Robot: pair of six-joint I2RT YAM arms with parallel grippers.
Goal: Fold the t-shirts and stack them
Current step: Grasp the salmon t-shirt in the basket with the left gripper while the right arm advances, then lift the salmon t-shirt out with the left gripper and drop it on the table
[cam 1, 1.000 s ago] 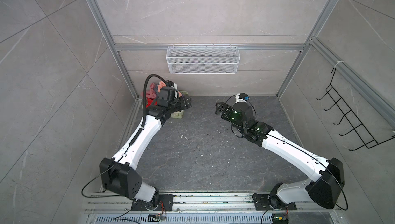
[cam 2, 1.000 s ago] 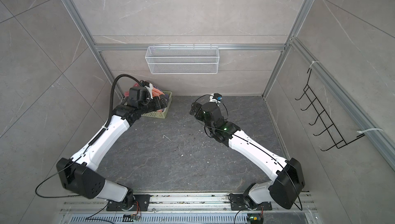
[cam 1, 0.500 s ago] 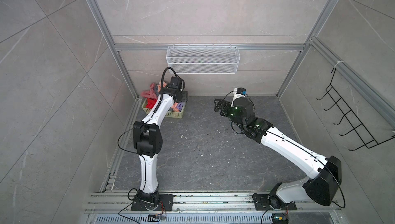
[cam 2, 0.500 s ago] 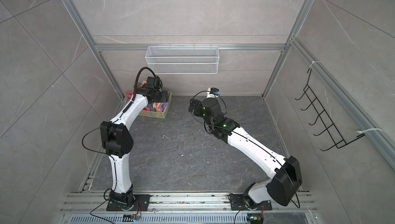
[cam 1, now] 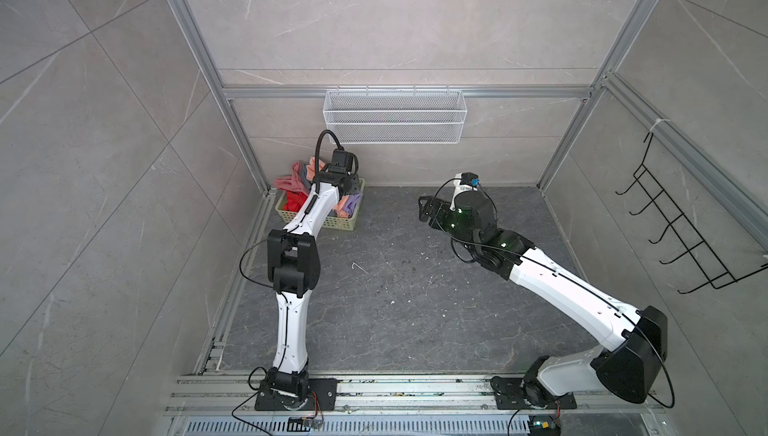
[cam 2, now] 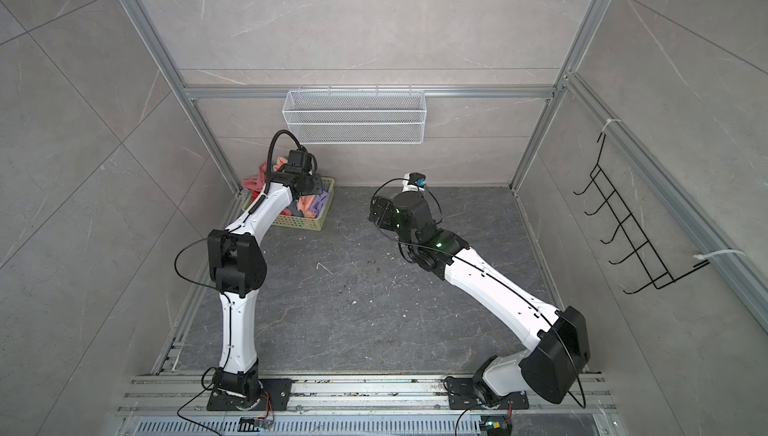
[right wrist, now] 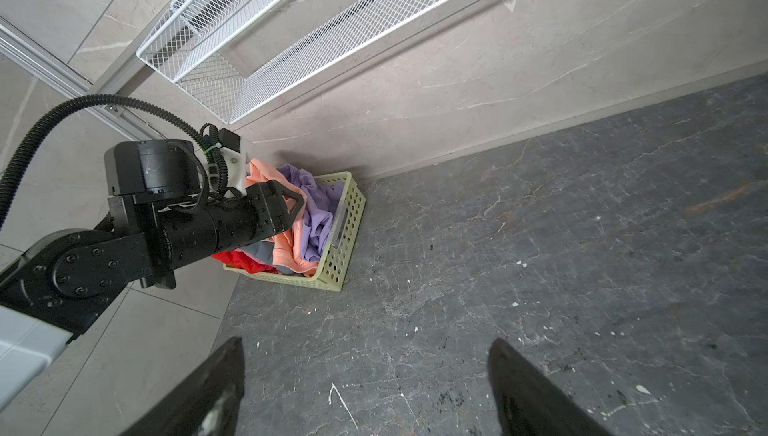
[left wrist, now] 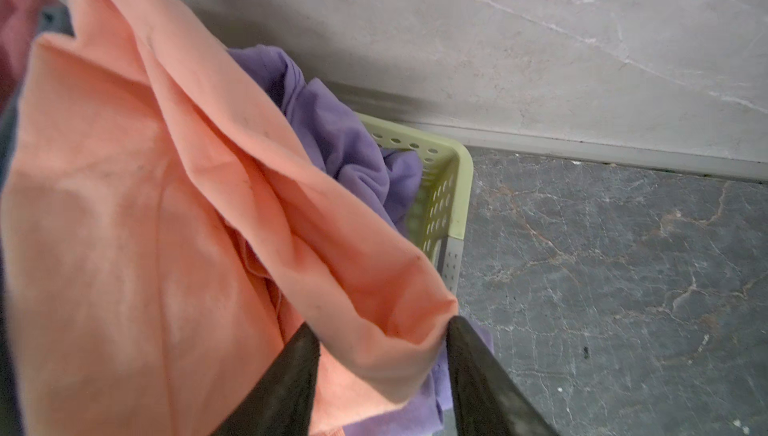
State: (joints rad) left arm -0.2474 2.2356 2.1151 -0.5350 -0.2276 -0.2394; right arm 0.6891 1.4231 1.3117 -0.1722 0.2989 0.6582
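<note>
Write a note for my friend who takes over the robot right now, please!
Left pincer: jaws either side of a fold of the peach t-shirt, grip unclear.
Right pincer: open, empty, above the table.
The peach t-shirt, lavender t-shirt and red t-shirt lie heaped in the basket.
Done: nothing folded or stacked yet.
Left: pull each out, fold, stack.

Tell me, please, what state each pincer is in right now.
Left pincer: jaws astride a fold of the peach-orange cloth t-shirt; whether clamped cannot be told.
Right pincer: open, holding nothing.
</note>
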